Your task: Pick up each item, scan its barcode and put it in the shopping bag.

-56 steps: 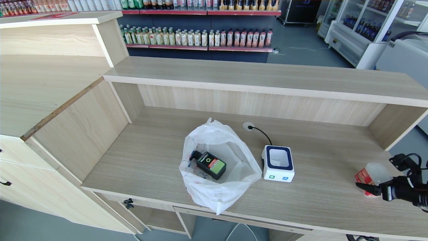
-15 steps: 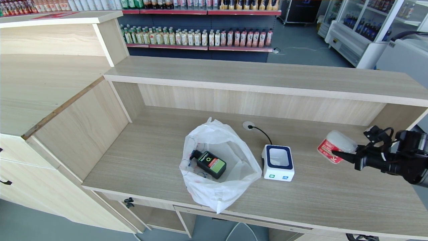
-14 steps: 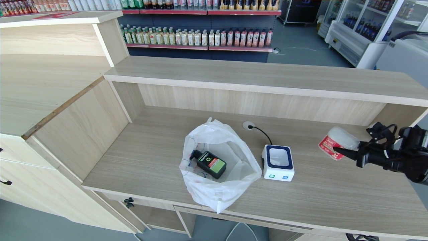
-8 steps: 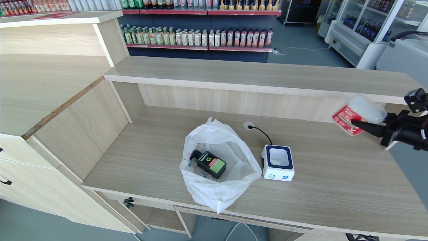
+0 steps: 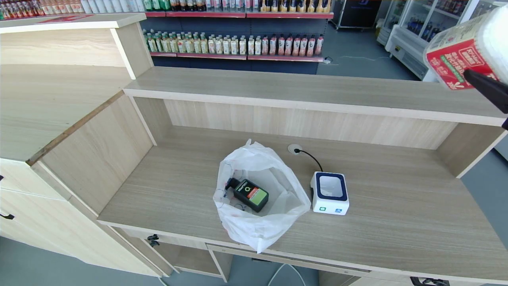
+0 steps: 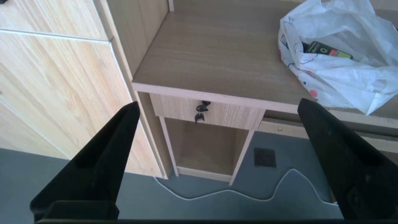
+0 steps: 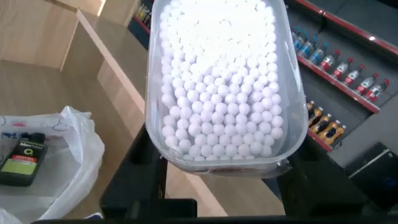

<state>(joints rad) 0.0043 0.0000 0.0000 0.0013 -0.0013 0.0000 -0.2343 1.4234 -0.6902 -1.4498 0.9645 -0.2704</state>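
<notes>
Clear bead tub gripped by right jaws, high over counter end; left jaws spread, empty.

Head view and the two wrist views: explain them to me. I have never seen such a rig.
This is a two-armed robot at a shop counter. The wide picture comes from a camera on its head, looking down; the other two come from cameras on its wrists. On the counter stand a white shopping bag with a dark bottle lying inside, and beside it a white barcode scanner. The right gripper holds a clear container of small white balls with a red label, raised high. The left gripper is held higher than the counter top, in front of the counter, fingers open, holding nothing.
</notes>
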